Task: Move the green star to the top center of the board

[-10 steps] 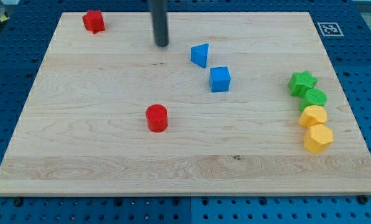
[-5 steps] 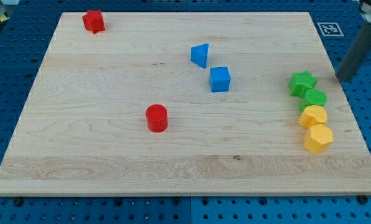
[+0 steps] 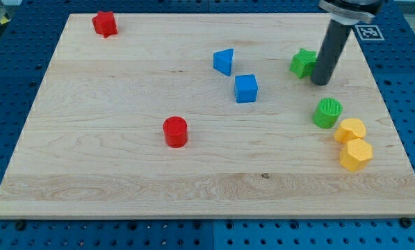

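Note:
The green star [image 3: 303, 63] lies on the wooden board [image 3: 124, 173] at the view's upper right, partly hidden on its right side by my rod. My tip [image 3: 321, 82] rests on the board against the star's right edge, slightly below it. A green cylinder [image 3: 327, 112] stands below my tip, apart from the star.
A blue wedge-shaped block [image 3: 224, 61] and a blue cube [image 3: 246, 88] lie left of the star. Two yellow blocks [image 3: 350, 130] [image 3: 355, 154] sit at the right edge. A red cylinder [image 3: 174, 131] is at centre left and a red block [image 3: 104, 23] at top left.
My tip swept from the top centre to the right edge, then came back left. The green star slid up and left; the green cylinder shifted left, away from the yellow blocks.

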